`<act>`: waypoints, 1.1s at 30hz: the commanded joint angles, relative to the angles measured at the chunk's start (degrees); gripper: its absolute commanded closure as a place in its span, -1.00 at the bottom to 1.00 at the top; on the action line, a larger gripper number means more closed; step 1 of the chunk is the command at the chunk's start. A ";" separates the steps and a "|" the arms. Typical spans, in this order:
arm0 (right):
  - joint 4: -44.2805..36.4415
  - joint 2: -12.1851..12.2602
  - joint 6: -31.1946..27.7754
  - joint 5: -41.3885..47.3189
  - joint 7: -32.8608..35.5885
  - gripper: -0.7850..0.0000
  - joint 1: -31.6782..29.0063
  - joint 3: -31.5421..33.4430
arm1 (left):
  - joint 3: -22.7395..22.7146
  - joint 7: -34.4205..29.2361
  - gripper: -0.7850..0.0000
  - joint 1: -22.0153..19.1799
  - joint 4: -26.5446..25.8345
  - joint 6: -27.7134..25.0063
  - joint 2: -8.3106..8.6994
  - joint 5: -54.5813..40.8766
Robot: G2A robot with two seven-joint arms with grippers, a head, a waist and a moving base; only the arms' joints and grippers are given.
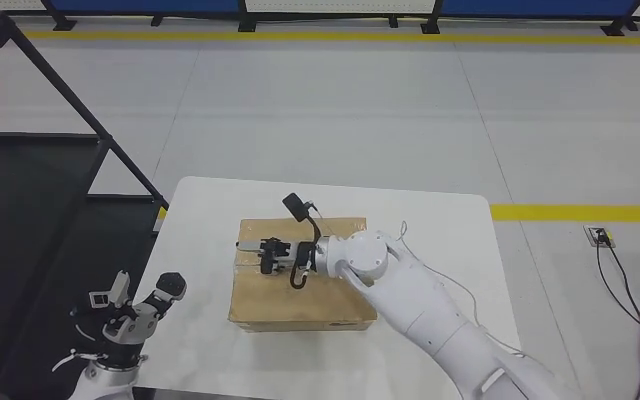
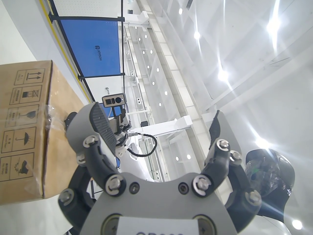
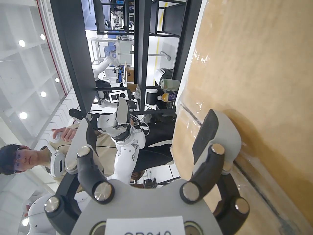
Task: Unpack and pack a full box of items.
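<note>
Touching the box [image 1: 300, 295] just beneath it beside the taped seam [image 3: 254, 184], the right gripper [image 3: 146, 125] — spread wide, empty — could skid on slick tape without tearing it.

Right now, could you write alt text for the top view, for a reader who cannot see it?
A closed cardboard box stands on a white table, with the right gripper open, low over its taped top. The left gripper, also open, is at the table's edge, apart from the box.
</note>
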 commanded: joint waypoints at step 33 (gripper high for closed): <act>-45.42 14.70 16.09 -31.13 -6.64 -1.00 -33.50 31.45 | 5.19 0.87 -1.00 -4.48 -1.78 3.92 -0.25 6.35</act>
